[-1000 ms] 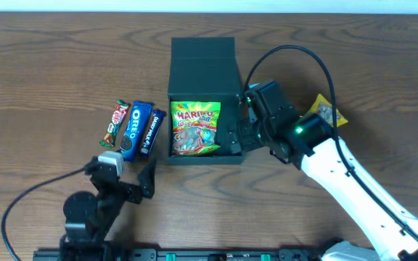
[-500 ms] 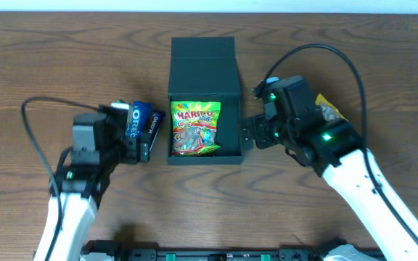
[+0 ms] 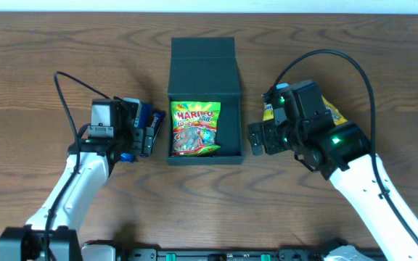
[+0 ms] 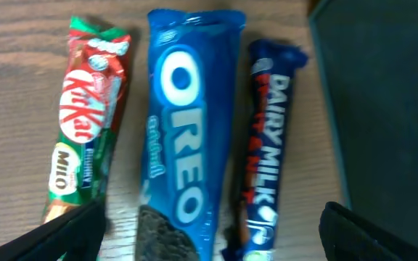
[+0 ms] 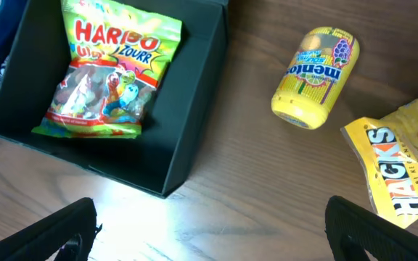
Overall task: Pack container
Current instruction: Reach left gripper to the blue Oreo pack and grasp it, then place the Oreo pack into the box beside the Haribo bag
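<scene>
The dark teal container (image 3: 231, 127) stands open at the table's middle, lid flap back, a Haribo bag (image 3: 194, 129) inside; both also show in the right wrist view, container (image 5: 194, 109) and bag (image 5: 107, 72). My left gripper (image 4: 209, 239) is open above a KitKat bar (image 4: 85, 123), an Oreo packet (image 4: 187, 145) and a Dairy Milk bar (image 4: 271, 145) left of the container (image 4: 383, 109). My right gripper (image 5: 209, 228) is open and empty over bare wood right of the container. A yellow Mentos bottle (image 5: 314, 76) and a Hacks bag (image 5: 405, 170) lie to its right.
In the overhead view the left arm (image 3: 111, 127) covers most of the three bars, and the right arm (image 3: 303, 130) covers most of the Mentos and Hacks bag. Bare wood surrounds the container.
The left arm has come down and moved over the three bars. The right arm has drawn back from the container's right wall to the right.
</scene>
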